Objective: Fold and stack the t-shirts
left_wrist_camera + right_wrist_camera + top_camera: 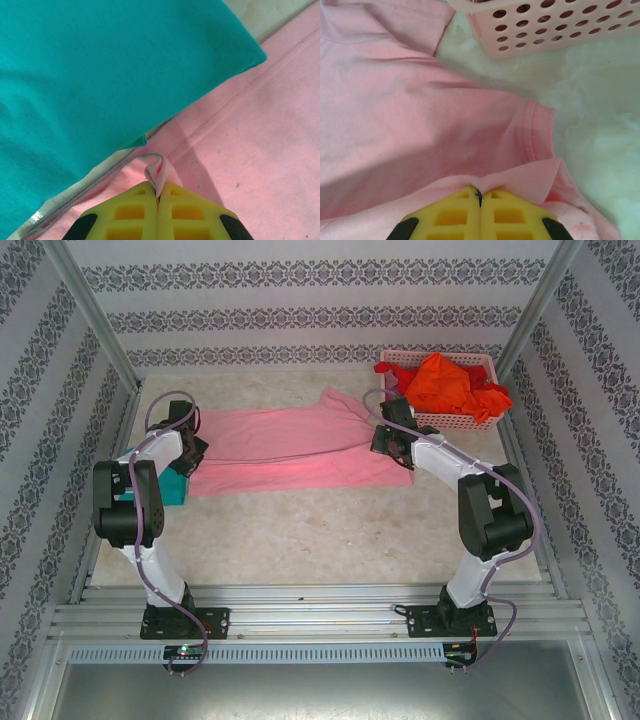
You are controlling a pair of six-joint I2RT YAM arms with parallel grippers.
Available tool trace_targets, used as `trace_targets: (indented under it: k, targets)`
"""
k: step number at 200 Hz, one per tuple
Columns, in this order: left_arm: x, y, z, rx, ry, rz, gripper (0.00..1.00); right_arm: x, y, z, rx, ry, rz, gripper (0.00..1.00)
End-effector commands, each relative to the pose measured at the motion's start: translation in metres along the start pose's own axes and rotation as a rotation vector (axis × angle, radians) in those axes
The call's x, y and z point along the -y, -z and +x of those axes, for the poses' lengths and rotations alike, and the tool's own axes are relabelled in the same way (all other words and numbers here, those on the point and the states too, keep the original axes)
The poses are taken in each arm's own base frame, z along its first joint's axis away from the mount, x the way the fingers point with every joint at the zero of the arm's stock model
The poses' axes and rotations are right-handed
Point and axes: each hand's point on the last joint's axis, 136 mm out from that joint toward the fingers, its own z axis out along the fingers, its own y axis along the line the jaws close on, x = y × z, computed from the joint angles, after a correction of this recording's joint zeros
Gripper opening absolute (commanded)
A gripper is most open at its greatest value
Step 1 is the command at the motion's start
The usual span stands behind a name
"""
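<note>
Pinching the light pink t-shirt, the left gripper is closed on its left hem and the right gripper is clamped on its right edge. The shirt is spread flat between them. A folded teal t-shirt is noted just beside the left hem. Red and orange t-shirts are heaped in the far-right basket.

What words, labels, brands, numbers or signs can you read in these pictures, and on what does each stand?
None can be read. The pink t-shirt, the teal t-shirt and the pink basket are all plain; the walls carry an ornamental pattern, no letters.
</note>
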Motion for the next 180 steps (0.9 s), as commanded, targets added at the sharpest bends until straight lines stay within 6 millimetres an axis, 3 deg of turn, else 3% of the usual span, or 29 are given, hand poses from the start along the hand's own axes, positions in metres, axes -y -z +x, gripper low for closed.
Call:
trace_targets:
  k: [1, 93, 151, 160, 180]
  targets:
    - [0.004, 0.000, -0.012, 0.013, -0.007, 0.008, 0.00, 0.003, -0.002, -0.013, 0.032, 0.007, 0.009, 0.00]
    - [0.001, -0.009, -0.011, 0.010, -0.003, -0.015, 0.01, 0.001, -0.021, -0.006, -0.002, -0.008, -0.005, 0.00]
    - [0.002, -0.012, -0.013, 0.012, 0.000, -0.022, 0.02, -0.003, -0.026, -0.015, 0.008, -0.006, -0.016, 0.00]
    - [0.003, -0.012, -0.014, 0.015, 0.001, -0.021, 0.05, -0.003, -0.026, -0.015, 0.008, -0.001, -0.016, 0.01]
    - [0.007, -0.007, -0.016, 0.020, -0.005, -0.004, 0.37, -0.008, -0.019, -0.023, 0.032, 0.018, -0.044, 0.31]
